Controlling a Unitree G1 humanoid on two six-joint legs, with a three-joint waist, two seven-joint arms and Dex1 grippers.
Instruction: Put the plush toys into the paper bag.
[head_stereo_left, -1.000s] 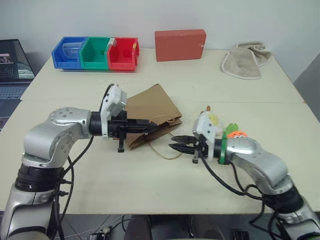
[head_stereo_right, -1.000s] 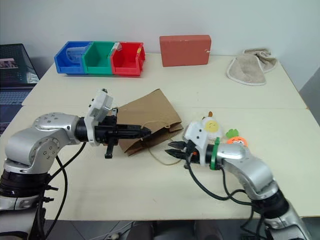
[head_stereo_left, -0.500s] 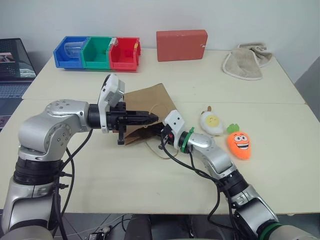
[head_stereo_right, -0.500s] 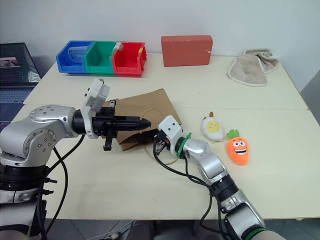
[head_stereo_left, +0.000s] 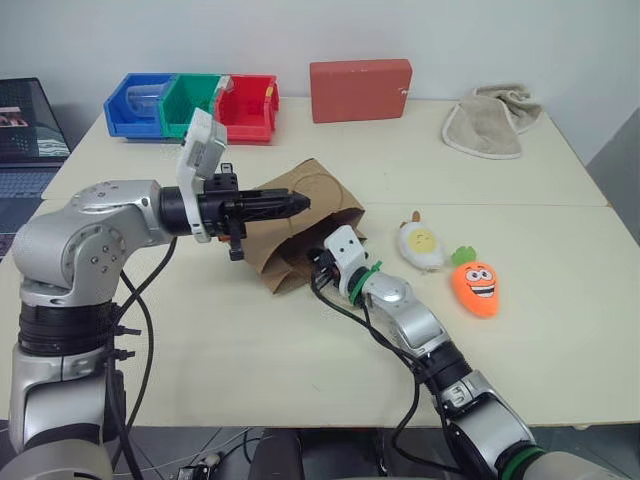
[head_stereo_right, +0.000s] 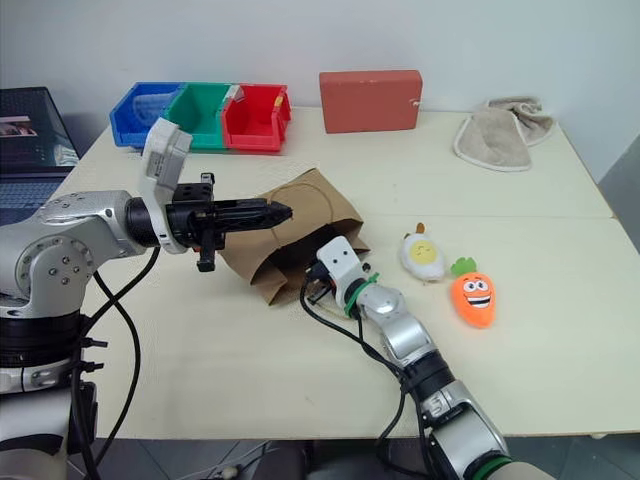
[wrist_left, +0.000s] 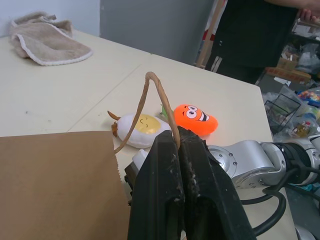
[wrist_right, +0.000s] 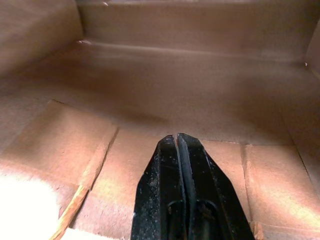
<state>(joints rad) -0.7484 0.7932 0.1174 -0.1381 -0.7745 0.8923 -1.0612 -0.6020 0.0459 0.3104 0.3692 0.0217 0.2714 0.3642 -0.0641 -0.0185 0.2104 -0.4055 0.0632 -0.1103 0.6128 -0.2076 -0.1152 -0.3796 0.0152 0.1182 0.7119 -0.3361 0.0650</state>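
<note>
Left tool (head_stereo_left: 298, 203), centre-left of the head view, was clamped on one twisted handle (wrist_left: 159, 95) of the paper bag (head_stereo_left: 325, 205), holding that side up, likely so the mouth gaped open. Right tool (wrist_right: 179, 140) was pressed fully closed, gripping nothing, and poked inside the bag's mouth at frame centre, probably to spread the walls or hold the lower side down; its wrist view showed bare brown paper inside.

The bag lay on its side on the tabletop (head_stereo_left: 200, 350), mouth facing lower right. Both toys sat outside it, right of centre: egg toy (head_stereo_left: 422, 245) just beside the bag, carrot toy (head_stereo_left: 476, 285) next to the egg. Neither was loaded yet.

No brand, label or readable writing on bag or toys; the toys only carried printed faces.
</note>
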